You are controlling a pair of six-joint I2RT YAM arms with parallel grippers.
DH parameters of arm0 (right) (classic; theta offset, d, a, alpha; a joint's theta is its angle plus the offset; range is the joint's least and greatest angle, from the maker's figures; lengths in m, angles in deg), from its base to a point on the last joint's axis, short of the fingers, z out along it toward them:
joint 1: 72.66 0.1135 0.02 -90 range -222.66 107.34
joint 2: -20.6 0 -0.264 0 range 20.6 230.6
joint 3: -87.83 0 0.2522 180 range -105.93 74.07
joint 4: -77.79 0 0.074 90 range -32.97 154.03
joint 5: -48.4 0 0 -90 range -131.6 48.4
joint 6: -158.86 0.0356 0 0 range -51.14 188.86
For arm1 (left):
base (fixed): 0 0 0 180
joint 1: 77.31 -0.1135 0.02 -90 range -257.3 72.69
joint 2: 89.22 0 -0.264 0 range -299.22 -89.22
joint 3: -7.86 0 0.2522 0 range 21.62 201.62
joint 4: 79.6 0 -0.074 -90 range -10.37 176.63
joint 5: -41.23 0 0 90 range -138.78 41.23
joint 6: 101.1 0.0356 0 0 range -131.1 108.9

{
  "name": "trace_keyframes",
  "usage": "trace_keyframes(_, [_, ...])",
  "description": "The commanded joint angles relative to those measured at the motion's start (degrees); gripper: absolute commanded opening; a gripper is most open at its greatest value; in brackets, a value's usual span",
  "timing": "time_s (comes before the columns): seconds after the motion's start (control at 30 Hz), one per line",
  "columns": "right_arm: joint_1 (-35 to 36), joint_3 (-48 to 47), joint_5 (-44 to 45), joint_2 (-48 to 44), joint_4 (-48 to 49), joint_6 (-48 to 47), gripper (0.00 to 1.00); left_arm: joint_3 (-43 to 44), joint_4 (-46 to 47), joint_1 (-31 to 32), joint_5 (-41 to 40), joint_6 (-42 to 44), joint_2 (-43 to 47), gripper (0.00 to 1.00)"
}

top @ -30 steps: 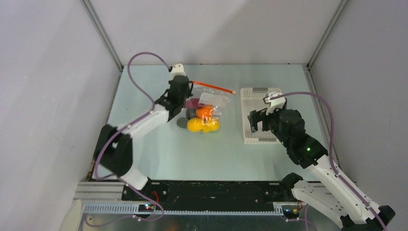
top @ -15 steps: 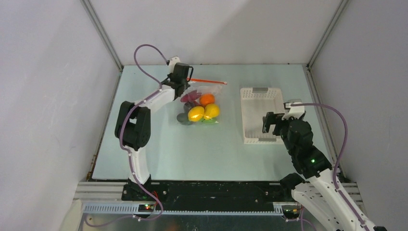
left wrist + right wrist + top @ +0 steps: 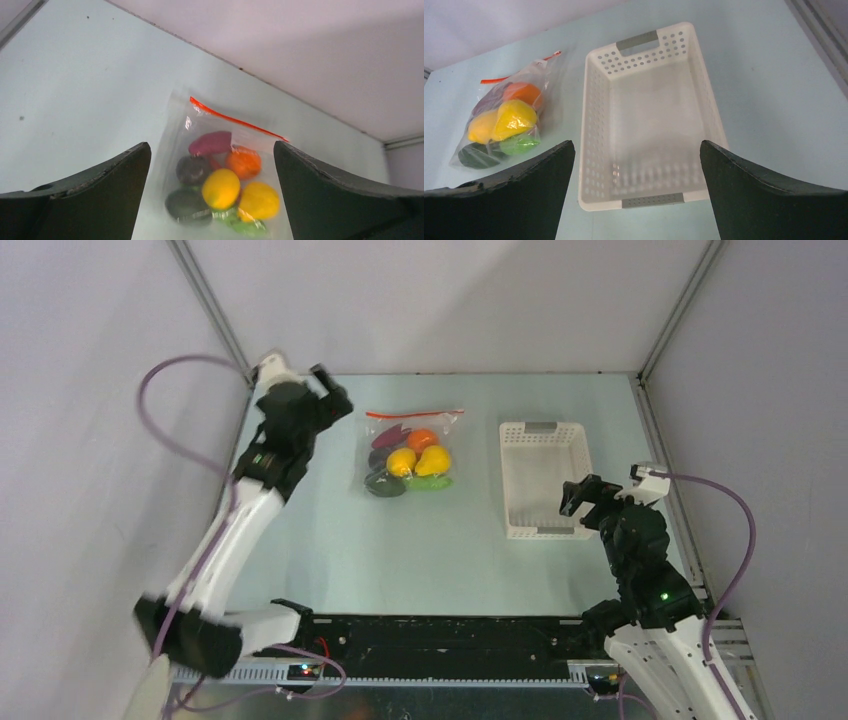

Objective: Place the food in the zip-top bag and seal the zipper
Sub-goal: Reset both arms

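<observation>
The clear zip-top bag (image 3: 410, 452) lies flat on the table with its orange-red zipper (image 3: 414, 414) along the far edge. The food is inside it: two yellow lemons (image 3: 402, 461), an orange (image 3: 422, 439), a purple piece (image 3: 386, 436) and green pieces (image 3: 386, 483). My left gripper (image 3: 333, 392) hangs open above the table to the bag's left, apart from it. In the left wrist view the bag (image 3: 175, 130), the zipper (image 3: 235, 120) and the food (image 3: 221, 188) show between the open gripper (image 3: 211, 146). My right gripper (image 3: 590, 492) is open and holds nothing, near the basket's near right corner.
A white slotted basket (image 3: 511, 480) stands right of the bag, with nothing in it; in the right wrist view the basket (image 3: 589, 125) sits between the open right gripper (image 3: 636, 143), with the bag (image 3: 536, 75) to its left. Grey walls close in the table on three sides.
The left gripper opened and let go of the bag's zipper end, then swung back to the left. The bag settled flat. The right arm drew back toward the near right.
</observation>
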State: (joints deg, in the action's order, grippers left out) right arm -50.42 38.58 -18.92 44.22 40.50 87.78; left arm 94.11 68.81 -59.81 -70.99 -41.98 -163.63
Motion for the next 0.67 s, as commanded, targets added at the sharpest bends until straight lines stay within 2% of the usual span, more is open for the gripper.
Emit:
trace_keyframes(0.0, [-0.3, -0.1, 0.4, -1.2, -2.4, 4.5, 0.99, -12.8, -8.8, 0.1, -0.3, -8.4, 14.1, 1.00])
trace_keyframes(0.1, [-0.3, -0.1, 0.0, -2.1, -3.2, 5.5, 1.00, -21.9, -10.6, 0.1, 2.5, -11.2, 24.3, 1.00])
trace_keyframes(0.27, [-0.3, -0.1, -2.5, -3.4, -3.5, 7.7, 1.00, -27.8, -17.0, 0.1, 3.1, -12.2, 35.1, 1.00])
trace_keyframes(0.4, [-0.3, -0.1, -3.2, -4.1, -3.7, 9.0, 0.99, -29.3, -17.9, 0.1, 1.3, -12.7, 38.3, 1.00])
trace_keyframes(0.63, [-0.3, -0.1, -5.1, -3.9, -2.6, 9.0, 0.99, -28.1, -17.4, 0.0, 2.7, -12.3, 35.7, 1.00])
